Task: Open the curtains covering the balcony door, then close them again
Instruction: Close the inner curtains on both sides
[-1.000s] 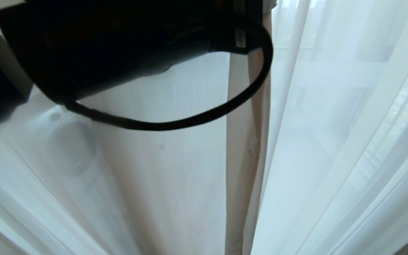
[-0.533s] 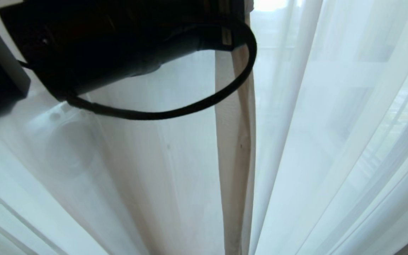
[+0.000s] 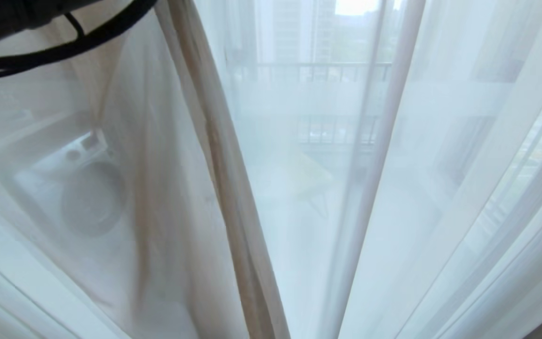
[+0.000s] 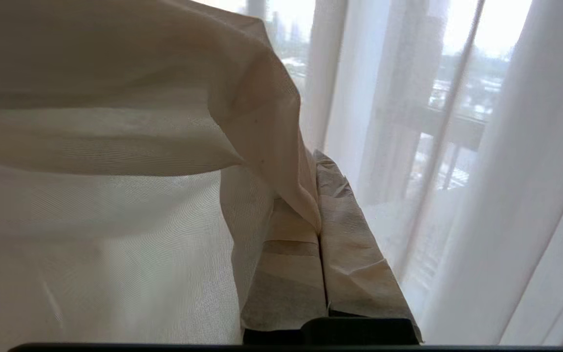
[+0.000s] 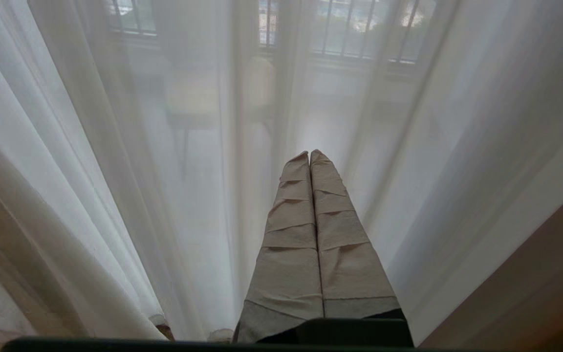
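Sheer curtains [image 3: 440,188] hang floor-length across the whole head view, long axis vertical, folds fanning out toward the bottom of the frame. Thin, see-through white fabric w/ soft pleats. One panel's hemmed edge [image 3: 224,179] shows beige-tan and runs on a slant: top pulled toward the upper left, lower end near bottom centre. A second hem, white, hangs just right of centre, close to upright. Between the two edges only a thin layer of sheer remains.

Left pincer [image 4: 318,215] clamped shut on that beige hem; its tape-wrapped fingers [image 4: 355,254] pinch the cloth at the tip, and the fabric drapes up and over from there. Left arm [image 3: 12,19] sits dark in the upper left corner of the head view, w/ a black cable [image 3: 64,47] looping under it.

Right pincer [image 5: 310,156] closed on nothing, tips pressed together, pointing at the sheers low down, near a strip of wood floor [image 5: 530,283].

Thru the fabric: a washing machine [image 3: 87,193] at left, hazy; a barred railing [image 3: 322,73] and tall buildings beyond. Balcony door frame can't be made out clearly behind the sheers.
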Controlling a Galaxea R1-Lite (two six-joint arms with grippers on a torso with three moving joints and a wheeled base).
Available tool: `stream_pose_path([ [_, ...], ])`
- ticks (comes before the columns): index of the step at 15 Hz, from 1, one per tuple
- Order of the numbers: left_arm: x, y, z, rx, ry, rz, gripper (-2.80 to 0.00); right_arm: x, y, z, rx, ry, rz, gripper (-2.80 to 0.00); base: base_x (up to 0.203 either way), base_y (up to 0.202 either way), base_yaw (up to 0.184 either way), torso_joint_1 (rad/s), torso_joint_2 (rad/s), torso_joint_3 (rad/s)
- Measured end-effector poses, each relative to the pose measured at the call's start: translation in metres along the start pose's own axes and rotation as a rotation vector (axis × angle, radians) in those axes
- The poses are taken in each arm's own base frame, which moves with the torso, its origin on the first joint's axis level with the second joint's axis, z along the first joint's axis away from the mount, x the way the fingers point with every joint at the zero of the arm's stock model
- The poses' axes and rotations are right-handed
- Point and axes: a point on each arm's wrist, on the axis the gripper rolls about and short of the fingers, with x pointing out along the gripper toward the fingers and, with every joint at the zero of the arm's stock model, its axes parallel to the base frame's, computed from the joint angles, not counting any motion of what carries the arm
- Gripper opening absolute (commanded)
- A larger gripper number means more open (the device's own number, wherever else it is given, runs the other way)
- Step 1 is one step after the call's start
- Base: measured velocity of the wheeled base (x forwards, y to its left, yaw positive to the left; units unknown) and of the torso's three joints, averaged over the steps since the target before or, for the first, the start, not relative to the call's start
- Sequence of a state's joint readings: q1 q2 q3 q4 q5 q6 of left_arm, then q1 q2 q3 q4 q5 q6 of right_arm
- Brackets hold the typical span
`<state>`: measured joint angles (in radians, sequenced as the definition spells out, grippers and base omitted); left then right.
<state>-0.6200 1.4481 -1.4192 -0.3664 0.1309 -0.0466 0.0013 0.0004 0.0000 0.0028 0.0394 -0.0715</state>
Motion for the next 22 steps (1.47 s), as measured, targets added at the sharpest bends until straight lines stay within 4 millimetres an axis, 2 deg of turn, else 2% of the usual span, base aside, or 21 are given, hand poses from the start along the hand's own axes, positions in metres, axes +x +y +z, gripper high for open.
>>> stream_pose_path([
  [4, -0.027, 0.036, -0.002, 0.051, 0.02, 0.143, -2.8, 0.0, 0.0, 0.0, 0.0, 0.0, 0.0, -2.8, 0.0, 0.0, 0.0, 0.0, 0.0, 0.0],
  [7, -0.052, 0.05, -0.013, 0.073, 0.062, 0.215, -2.8, 0.0, 0.0, 0.0, 0.0, 0.0, 0.0, -2.8, 0.0, 0.0, 0.0, 0.0, 0.0, 0.0],
  [10, -0.069, 0.053, -0.016, 0.078, 0.073, 0.232, -2.8, 0.0, 0.0, 0.0, 0.0, 0.0, 0.0, -2.8, 0.0, 0.0, 0.0, 0.0, 0.0, 0.0],
  [15, -0.083, 0.049, -0.017, 0.077, 0.076, 0.215, -2.8, 0.0, 0.0, 0.0, 0.0, 0.0, 0.0, -2.8, 0.0, 0.0, 0.0, 0.0, 0.0, 0.0],
  [16, -0.085, 0.049, -0.017, 0.076, 0.075, 0.215, -1.7, 0.0, 0.0, 0.0, 0.0, 0.0, 0.0, -2.8, 0.0, 0.0, 0.0, 0.0, 0.0, 0.0],
  [17, -0.087, 0.049, -0.016, 0.076, 0.071, 0.214, 0.0, 0.0, 0.0, 0.0, 0.0, 0.0, 0.0, -2.8, 0.0, 0.0, 0.0, 0.0, 0.0, 0.0],
  [22, -0.099, 0.048, -0.016, 0.079, 0.09, 0.216, 0.0, 0.0, 0.0, 0.0, 0.0, 0.0, 0.0, -2.8, 0.0, 0.0, 0.0, 0.0, 0.0, 0.0],
])
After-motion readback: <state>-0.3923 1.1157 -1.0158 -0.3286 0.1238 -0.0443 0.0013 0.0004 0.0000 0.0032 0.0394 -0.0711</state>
